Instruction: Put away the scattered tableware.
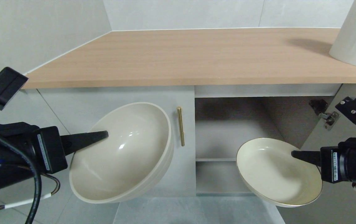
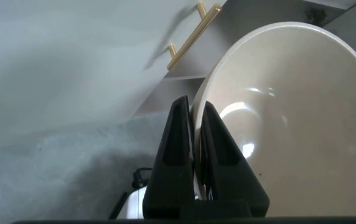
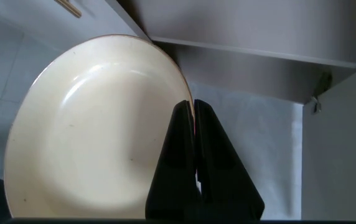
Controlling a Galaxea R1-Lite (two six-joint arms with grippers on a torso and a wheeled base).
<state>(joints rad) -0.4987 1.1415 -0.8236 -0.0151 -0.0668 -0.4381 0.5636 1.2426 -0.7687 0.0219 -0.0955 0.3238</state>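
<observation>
A wide wooden countertop [image 1: 196,56] spans the far part of the scene, against a pale wall. Below it is a grey cabinet [image 1: 134,95]. Its left door is closed and its right compartment [image 1: 231,124] stands open, with a shelf [image 1: 215,159] across the inside. At the far right of the countertop stands a white ribbed vessel [image 1: 355,34], cut off by the frame edge; it may be a vase.

On the left, in front of the closed door, a large cream bowl [image 1: 125,152] [image 2: 290,112] hangs in the air, tilted with its hollow facing up and toward the viewer. The left gripper [image 1: 101,136] [image 2: 193,109] pinches its left rim between narrow black fingers, one inside the bowl and one outside.

On the right, in front of the open compartment and lower down, is a smaller, shallow cream dish [image 1: 274,174] [image 3: 91,130] with a thin gold edge, also tilted and off the ground. The right gripper [image 1: 296,154] [image 3: 193,109] clamps its right rim, fingers pressed close on either side of the edge.

A slim brass handle [image 1: 180,126] [image 2: 193,34] runs upright on the closed door, just right of the large bowl. A small metal hinge [image 1: 329,118] sits at the compartment's upper right.
</observation>
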